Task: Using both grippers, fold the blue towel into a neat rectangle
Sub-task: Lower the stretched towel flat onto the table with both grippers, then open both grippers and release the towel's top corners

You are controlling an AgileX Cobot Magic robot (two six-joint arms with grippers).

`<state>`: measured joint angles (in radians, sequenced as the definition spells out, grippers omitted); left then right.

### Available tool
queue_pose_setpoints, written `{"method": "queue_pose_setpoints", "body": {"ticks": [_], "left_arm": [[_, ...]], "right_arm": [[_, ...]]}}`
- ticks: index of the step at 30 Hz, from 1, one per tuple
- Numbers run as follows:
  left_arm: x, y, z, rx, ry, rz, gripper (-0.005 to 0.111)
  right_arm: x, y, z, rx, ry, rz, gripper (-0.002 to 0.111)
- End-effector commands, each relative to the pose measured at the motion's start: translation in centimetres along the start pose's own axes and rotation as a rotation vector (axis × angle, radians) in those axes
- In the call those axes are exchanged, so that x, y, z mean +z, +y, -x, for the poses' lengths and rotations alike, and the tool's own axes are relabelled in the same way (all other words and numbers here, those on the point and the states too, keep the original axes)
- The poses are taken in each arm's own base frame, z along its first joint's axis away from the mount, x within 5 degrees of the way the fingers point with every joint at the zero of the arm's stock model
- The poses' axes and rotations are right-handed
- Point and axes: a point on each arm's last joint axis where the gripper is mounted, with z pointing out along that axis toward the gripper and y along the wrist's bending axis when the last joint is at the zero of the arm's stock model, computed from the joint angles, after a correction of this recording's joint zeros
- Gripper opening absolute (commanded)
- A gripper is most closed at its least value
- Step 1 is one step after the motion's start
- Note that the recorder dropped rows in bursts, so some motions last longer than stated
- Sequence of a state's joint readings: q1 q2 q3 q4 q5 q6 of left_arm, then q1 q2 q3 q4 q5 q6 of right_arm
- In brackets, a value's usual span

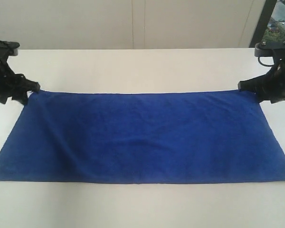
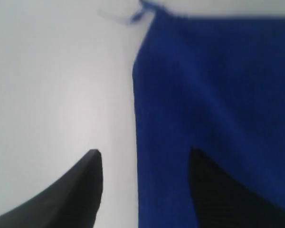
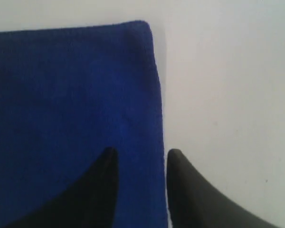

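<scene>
— Two corners are the whole job here, I'd say. The blue towel (image 1: 142, 135) lies spread flat and long on the white counter (image 1: 142, 66), with nothing folded yet.

— Where are the arms?

— One at each end of the towel's long edge, the one farther from where I stand. The left gripper (image 1: 33, 89) sits at that edge's left corner and the right gripper (image 1: 243, 86) at its right corner.

— Have they got hold of it?

— Not that I can see. The left one's fingers (image 2: 80, 190) stand wide, one over the cloth and the other over bare counter just beside the towel's short edge. The right one's fingers (image 3: 92, 190) are set narrower and straddle the other short edge the same way. There's a gap between them, and I see no pinch.

— How will it handle?

— It looks like soft terry, so light and limp, I'd guess. It should sag between two holds rather than keep a line, so both corners ought to rise and travel together or the fold comes out skewed. It's not fragile, and a nap like that shouldn't slip.

— Where to grip?

— At those corners, a little in from the hem so the bite takes full cloth. On the left, mind the loose thread (image 2: 140, 12) at the towel's corner. Catching that alone would lift nothing.
</scene>
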<state>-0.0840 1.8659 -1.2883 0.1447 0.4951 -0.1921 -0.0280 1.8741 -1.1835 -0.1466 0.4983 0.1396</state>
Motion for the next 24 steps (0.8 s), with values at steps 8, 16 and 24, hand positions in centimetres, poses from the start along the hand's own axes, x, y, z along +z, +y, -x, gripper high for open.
{"method": "queue_pose_setpoints", "body": {"ticks": [8, 16, 24], "left_arm": [[-2.2, -1.8, -2.4, 0.036, 0.234, -0.217, 0.0], [-2.7, -2.5, -6.5, 0.029, 0.197, -0.282, 0.0], [0.1, -2.5, -10.2, -0.015, 0.214, -0.26, 0.0]], "right_arm": [[-4.6, -0.3, -1.2, -0.01, 0.157, 0.015, 0.0], [-3.7, 0.5, -4.2, -0.026, 0.298, 0.094, 0.0], [-2.2, 0.5, -6.3, -0.025, 0.29, 0.091, 0.0]]}}
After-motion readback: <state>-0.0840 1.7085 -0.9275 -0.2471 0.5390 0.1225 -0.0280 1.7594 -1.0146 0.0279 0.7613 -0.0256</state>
